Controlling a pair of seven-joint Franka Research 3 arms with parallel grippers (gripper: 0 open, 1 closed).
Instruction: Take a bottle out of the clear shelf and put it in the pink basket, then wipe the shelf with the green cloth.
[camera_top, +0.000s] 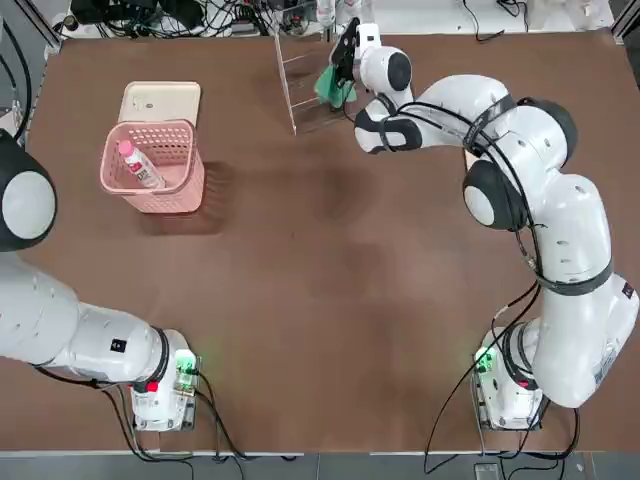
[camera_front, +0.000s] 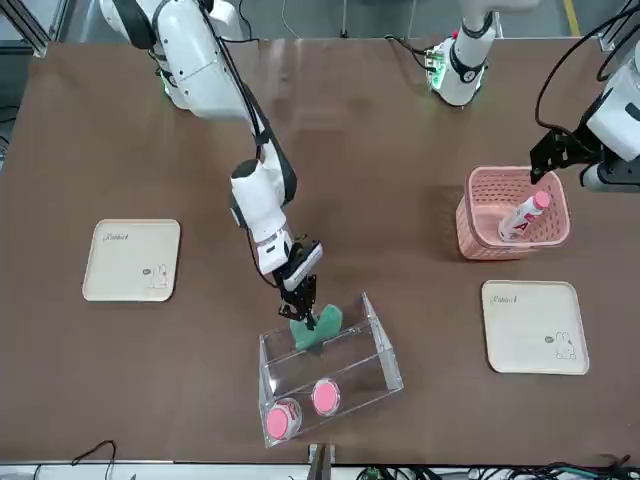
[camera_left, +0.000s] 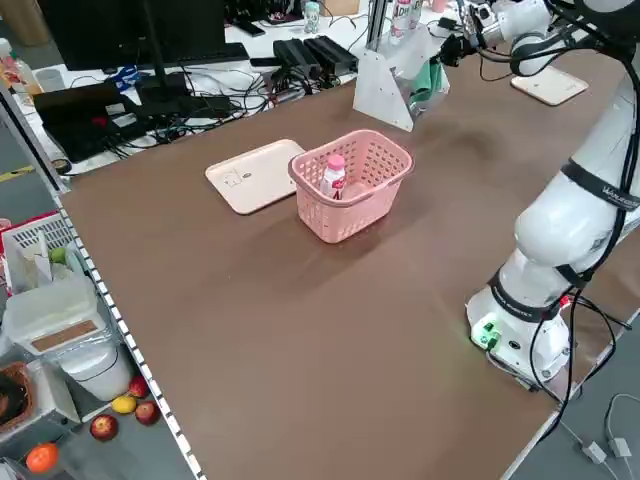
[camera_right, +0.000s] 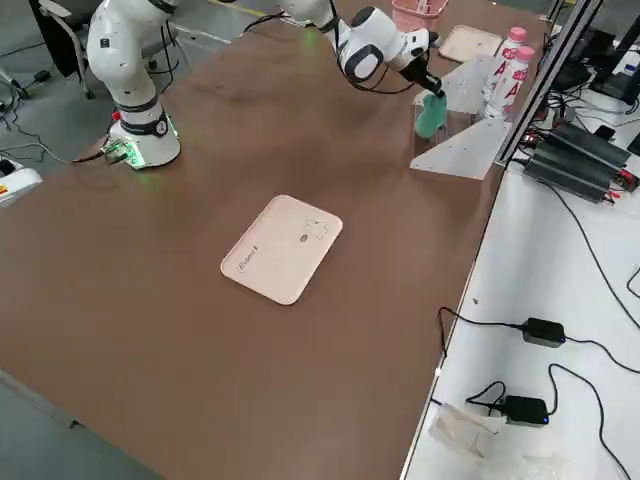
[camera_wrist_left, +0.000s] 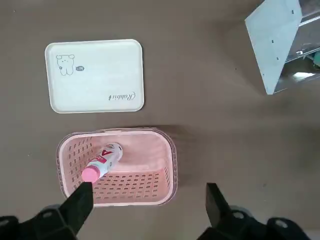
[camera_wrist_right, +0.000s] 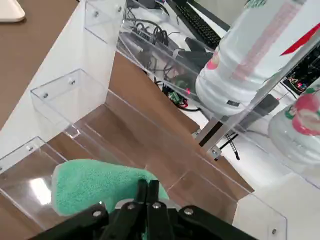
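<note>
you're hovering your left gripper (camera_wrist_left: 153, 185) at ten o'clock, fingers apart, while the bottle (camera_wrist_left: 102, 162) is lying tilted in the pink basket (camera_wrist_left: 171, 165) at eleven. farther out at twelve, you're pressing your right gripper (camera_wrist_right: 148, 182) together on the green cloth (camera_wrist_right: 100, 187) inside the clear shelf (camera_front: 385, 355), with two pink-capped bottles (camera_front: 326, 397) standing beyond.

Brown table (camera_front: 420, 400) carrying two cream trays (camera_front: 131, 260), pink basket (camera_front: 484, 215), clear shelf (camera_front: 358, 375).
</note>
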